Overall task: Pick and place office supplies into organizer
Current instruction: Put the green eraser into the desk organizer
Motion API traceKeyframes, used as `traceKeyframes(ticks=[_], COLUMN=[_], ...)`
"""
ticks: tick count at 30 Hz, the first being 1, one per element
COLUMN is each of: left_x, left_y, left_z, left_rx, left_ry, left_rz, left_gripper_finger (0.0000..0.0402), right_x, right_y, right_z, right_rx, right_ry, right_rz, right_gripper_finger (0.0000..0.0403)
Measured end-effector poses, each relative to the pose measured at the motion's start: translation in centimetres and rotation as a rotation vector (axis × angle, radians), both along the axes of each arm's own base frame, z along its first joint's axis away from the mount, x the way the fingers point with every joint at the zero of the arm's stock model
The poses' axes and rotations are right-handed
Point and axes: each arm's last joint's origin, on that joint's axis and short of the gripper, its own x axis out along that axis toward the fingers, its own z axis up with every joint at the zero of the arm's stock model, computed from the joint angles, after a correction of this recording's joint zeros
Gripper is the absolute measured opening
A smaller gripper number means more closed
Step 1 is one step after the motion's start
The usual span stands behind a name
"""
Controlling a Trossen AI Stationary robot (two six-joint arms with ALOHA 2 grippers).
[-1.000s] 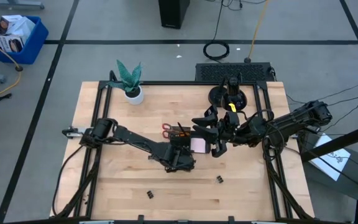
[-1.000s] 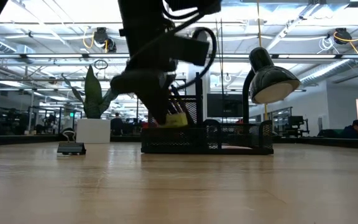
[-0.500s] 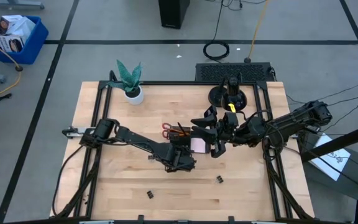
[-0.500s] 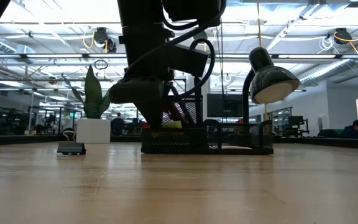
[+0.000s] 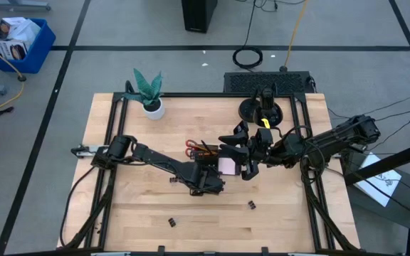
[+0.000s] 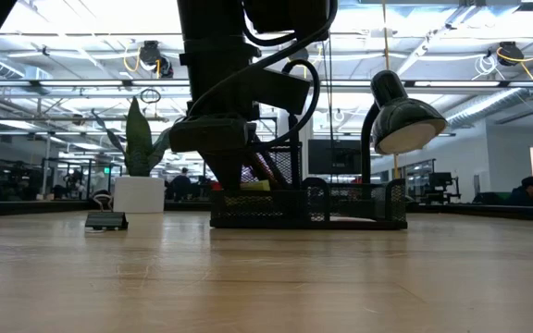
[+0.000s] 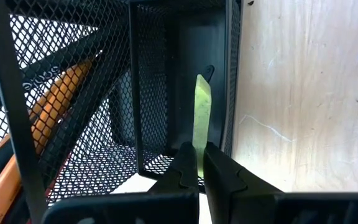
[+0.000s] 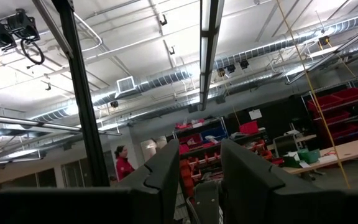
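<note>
The organizer (image 5: 216, 153) is a black mesh tray in the middle of the table, also seen in the low view (image 6: 340, 208). Orange pencils (image 7: 55, 102), black pens and red-handled scissors (image 5: 191, 147) stand in it, and a pink sticky-note pad (image 5: 226, 165) lies in it. My left gripper (image 7: 197, 152) is inside one mesh compartment, shut on a thin yellow-green piece (image 7: 201, 106). My right gripper (image 8: 199, 168) hangs raised beside the organizer's right side (image 5: 251, 153), pointing up into the room, open with nothing between its fingers. My left gripper pinches the yellow-green piece by its near end (image 7: 199, 138) between its two fingertips. The fingers slant down into the compartment from the table's near side and lie along the piece. The piece sticks out past the fingertips, edge-on, close to the compartment's mesh wall (image 7: 229, 93). Whether its far end touches the organizer I cannot tell.
Two binder clips (image 5: 171, 222) (image 5: 250, 206) lie on the near part of the table; one shows in the low view (image 6: 106, 220). A potted plant (image 5: 148, 91) stands far left. A black desk lamp (image 6: 405, 120) with its round base (image 5: 262, 108) stands behind the organizer.
My left gripper has rolled a little about its own line while staying over the organizer. The yellow-green piece has turned with it and now shows lower, behind the organizer's mesh wall, in the low view.
</note>
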Motion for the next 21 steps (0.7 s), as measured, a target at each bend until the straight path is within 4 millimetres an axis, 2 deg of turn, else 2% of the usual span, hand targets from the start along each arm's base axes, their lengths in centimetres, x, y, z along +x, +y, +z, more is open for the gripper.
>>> traceKeyframes(ticks=[11,21], left_x=[0.03,0.03], left_y=[0.05,0.06], left_z=[0.02,0.03], left_rx=[0.016,0.020], left_ry=[-0.014,-0.018], left_rz=[0.018,0.024], left_gripper_finger=[0.0056,0.0066], right_x=[0.00,0.00], right_y=[0.00,0.00], right_z=[0.00,0.00], right_rx=[0.000,0.000], right_ry=[0.000,0.000], right_rz=[0.001,0.001], right_gripper_finger=[0.0109,0.0109])
